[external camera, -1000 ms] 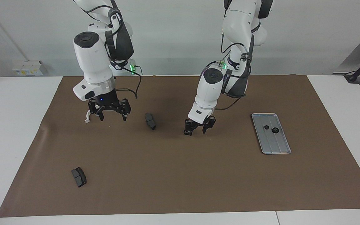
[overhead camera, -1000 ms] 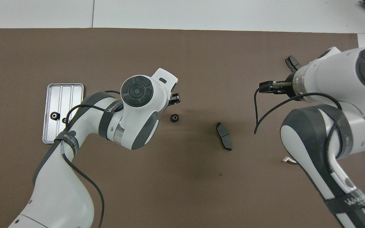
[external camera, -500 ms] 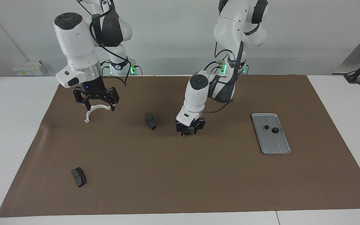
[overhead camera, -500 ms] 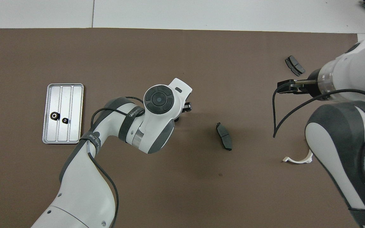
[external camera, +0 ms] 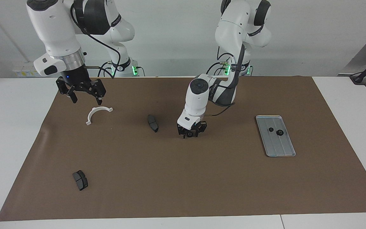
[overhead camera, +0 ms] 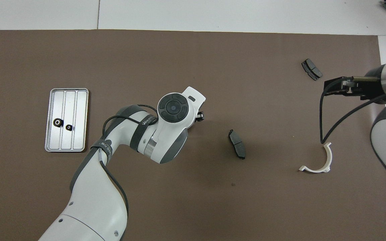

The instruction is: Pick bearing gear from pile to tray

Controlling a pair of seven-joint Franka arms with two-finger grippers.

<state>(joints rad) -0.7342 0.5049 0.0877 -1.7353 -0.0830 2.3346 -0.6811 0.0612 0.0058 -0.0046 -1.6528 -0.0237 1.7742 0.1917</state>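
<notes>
Tray [external camera: 284,152] at centre-right of the facing frame holds two black rings [external camera: 279,132]. Left gripper [external camera: 190,133], mid-frame, is down at the table [external camera: 183,178], still open around a third ring [external camera: 189,135]. Right gripper [external camera: 84,95], upper left, hangs released above the white bracket [external camera: 95,112].

L arm bent fwd from its base, wrist pointing straight down, left gripper [external camera: 190,134] low at bench mid, jaws spread a little around sth small and dark, not closed on it. R arm raised high, forearm near vertical, right gripper [external camera: 83,95] hanging in air at the right arm's end of bench, pointing down w/ jaws spread wide, nothing between them.
</notes>
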